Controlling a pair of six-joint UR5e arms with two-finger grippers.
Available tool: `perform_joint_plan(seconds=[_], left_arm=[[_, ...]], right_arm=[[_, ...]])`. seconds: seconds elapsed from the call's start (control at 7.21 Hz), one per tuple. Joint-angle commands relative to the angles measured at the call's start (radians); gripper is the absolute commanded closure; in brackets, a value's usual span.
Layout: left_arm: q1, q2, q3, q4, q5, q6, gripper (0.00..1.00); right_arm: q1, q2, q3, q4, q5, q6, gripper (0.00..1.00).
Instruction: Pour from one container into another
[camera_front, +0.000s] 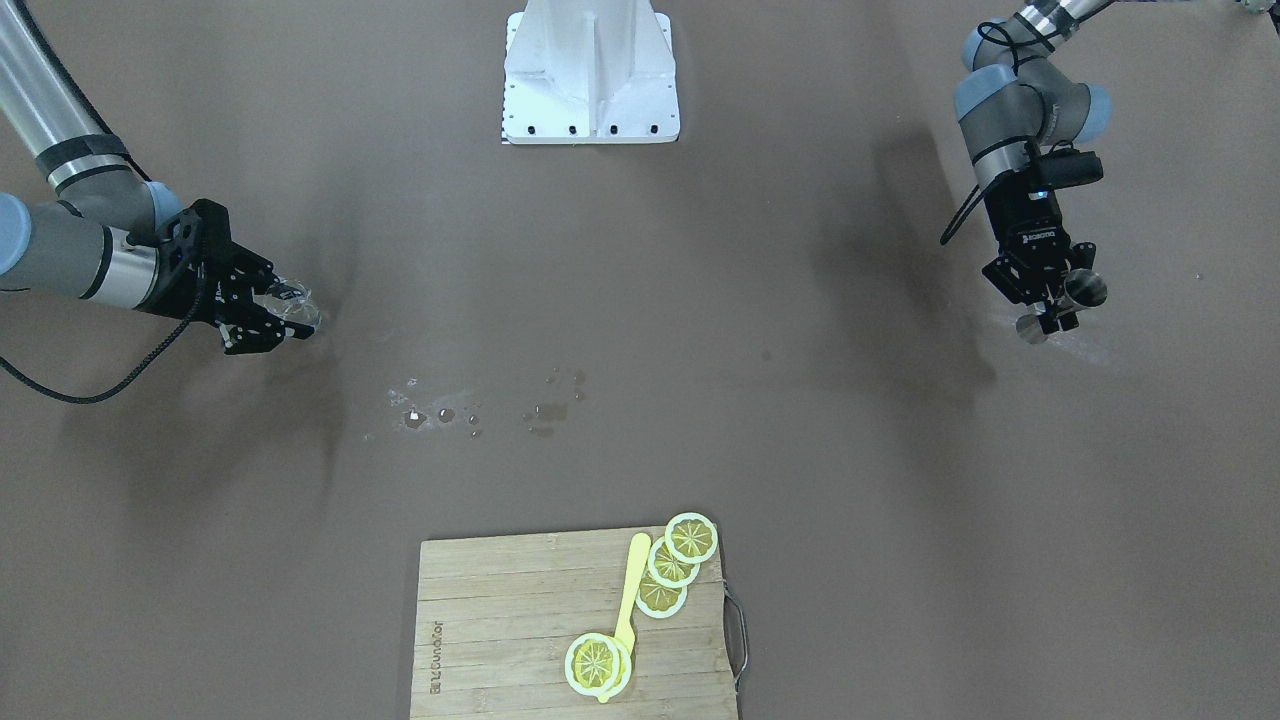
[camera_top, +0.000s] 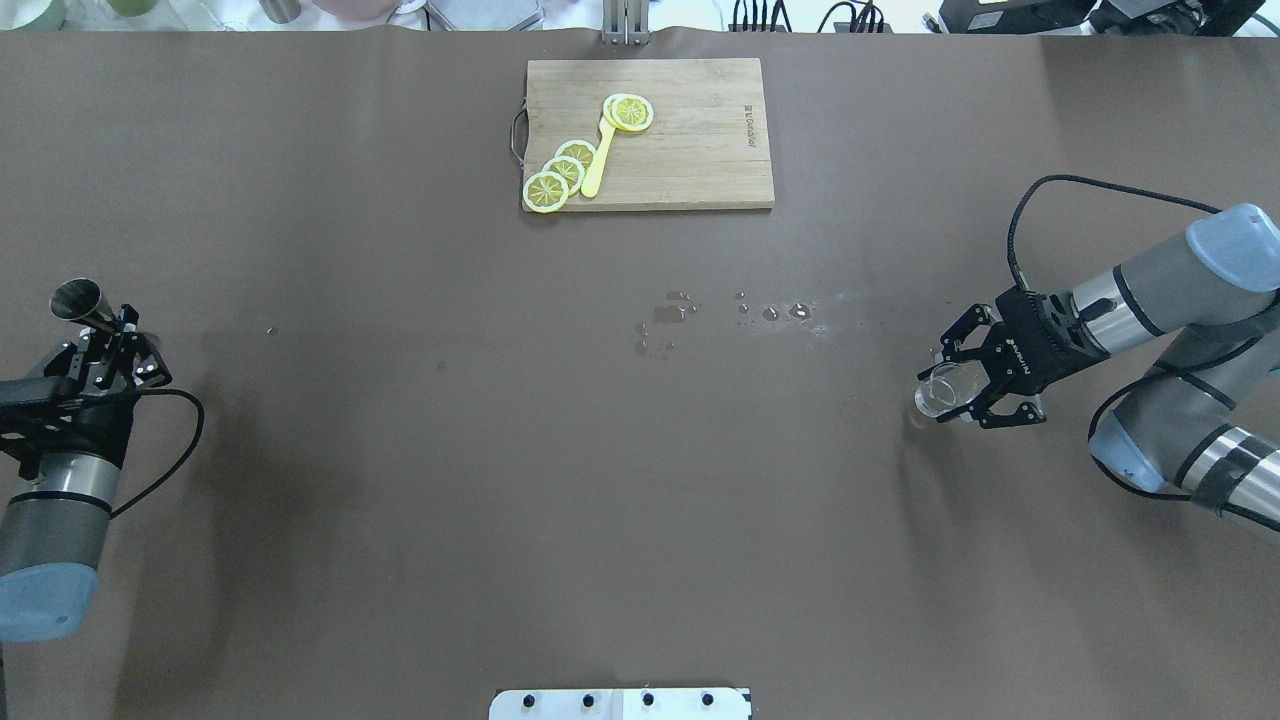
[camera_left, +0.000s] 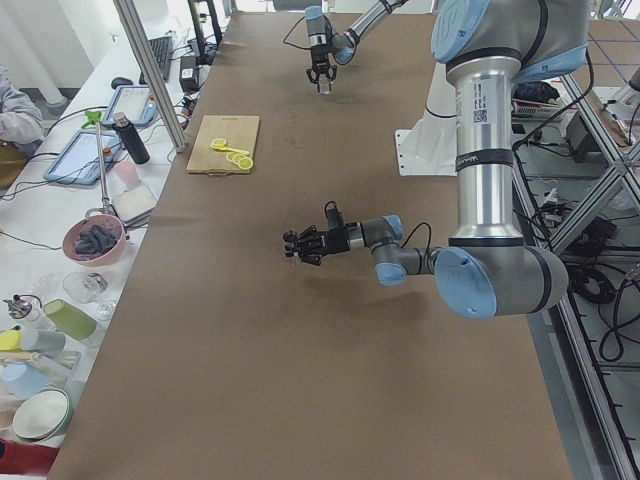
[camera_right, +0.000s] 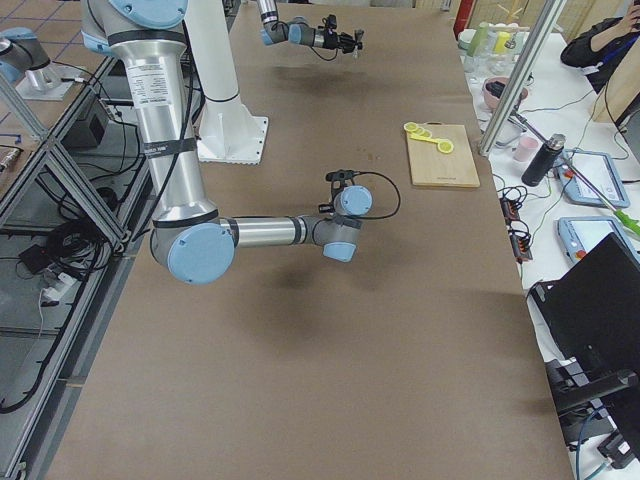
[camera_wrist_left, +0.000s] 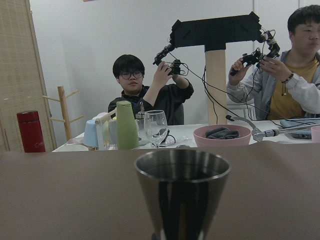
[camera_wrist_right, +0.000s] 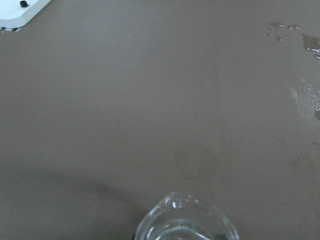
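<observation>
Currently grips steel jigger (camera_top: 78, 301) in left gripper (camera_top: 108, 327), fingers pinching its waist, well off cutting board's (camera_top: 690, 150) handle side. Holds glass beaker (camera_top: 938, 390) in right gripper (camera_top: 962, 392), fingers clamped round it, well off board's opposite side. Spilled drops (camera_top: 742, 311) near board.

Brown table (camera_top: 640, 520), white wall (camera_wrist_left: 90, 40), side bench (camera_left: 40, 235)
</observation>
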Motion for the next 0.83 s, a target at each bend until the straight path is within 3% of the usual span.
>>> perform_joint_plan(seconds=[0.0, 0.14, 0.42, 0.55, 0.69], left_arm=[[-0.017, -0.087, 0.009, 0.112, 0.006, -0.040, 1.00], [-0.042, -0.127, 0.013, 0.180, 0.004, -0.042, 1.00], [-0.134, -0.298, 0.157, 0.292, -0.006, -0.118, 1.00], [-0.161, -0.354, 0.218, 0.297, -0.040, -0.119, 1.00], [-0.166, -0.362, 0.230, 0.299, -0.045, -0.120, 1.00]], right_arm=[[0.000, 0.019, -0.027, 0.003, -0.001, 0.001, 1.00], [0.000, 0.024, -0.034, 0.003, -0.001, 0.001, 1.00], [0.000, 0.025, -0.034, 0.003, -0.001, 0.010, 1.00], [-0.002, 0.027, -0.034, 0.014, -0.001, 0.069, 0.79], [-0.002, 0.036, -0.034, 0.021, 0.000, 0.077, 0.35]])
